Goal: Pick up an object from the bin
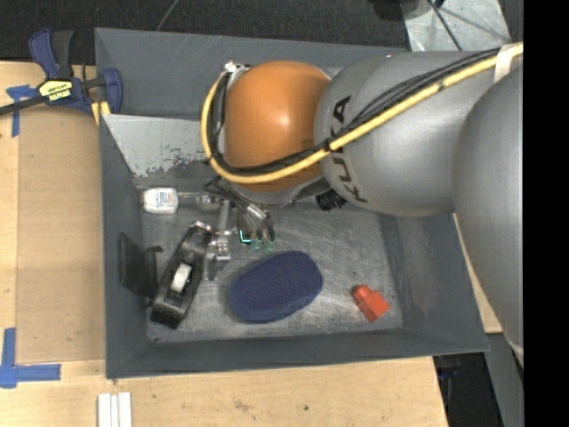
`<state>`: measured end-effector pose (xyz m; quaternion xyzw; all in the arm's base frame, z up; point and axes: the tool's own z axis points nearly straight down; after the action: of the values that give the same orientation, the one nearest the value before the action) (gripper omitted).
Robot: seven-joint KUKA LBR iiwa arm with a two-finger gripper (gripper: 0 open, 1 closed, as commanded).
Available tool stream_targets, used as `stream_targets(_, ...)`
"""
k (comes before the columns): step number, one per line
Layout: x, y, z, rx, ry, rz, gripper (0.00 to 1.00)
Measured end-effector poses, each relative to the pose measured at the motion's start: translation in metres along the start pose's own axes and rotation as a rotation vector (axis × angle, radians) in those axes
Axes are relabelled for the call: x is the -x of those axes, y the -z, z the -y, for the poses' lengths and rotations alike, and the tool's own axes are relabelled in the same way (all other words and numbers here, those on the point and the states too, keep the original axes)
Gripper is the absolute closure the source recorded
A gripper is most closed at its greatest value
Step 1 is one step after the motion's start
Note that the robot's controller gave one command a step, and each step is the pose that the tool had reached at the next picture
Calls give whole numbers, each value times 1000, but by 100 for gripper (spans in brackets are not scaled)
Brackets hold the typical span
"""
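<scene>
Hovering gripper [233,229] beside soft-looking oval navy pad [276,287]

Even overhead light, soft glare on orange cover [276,118] and arm [418,140], shadow across the bin [356,238] floor.

black surface [267,7] — thin cable [181,0] across

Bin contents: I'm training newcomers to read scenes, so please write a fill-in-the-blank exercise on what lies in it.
1. The oval pad just below the gripper is dark ____.
2. In the camera view, the small orange-red block lies to the pad's ____.
3. The black tape dispenser lies to the pad's ____.
Missing words: blue; right; left.
</scene>
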<state>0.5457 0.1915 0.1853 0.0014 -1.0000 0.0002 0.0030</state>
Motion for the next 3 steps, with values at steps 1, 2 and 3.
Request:
stream_targets(1,44,-113,0,0,716,12,0)
stream_targets(2,53,-83,2,-3,1007,13,0)
stream_targets(3,53,-84,-1,-4,1364,11,0)
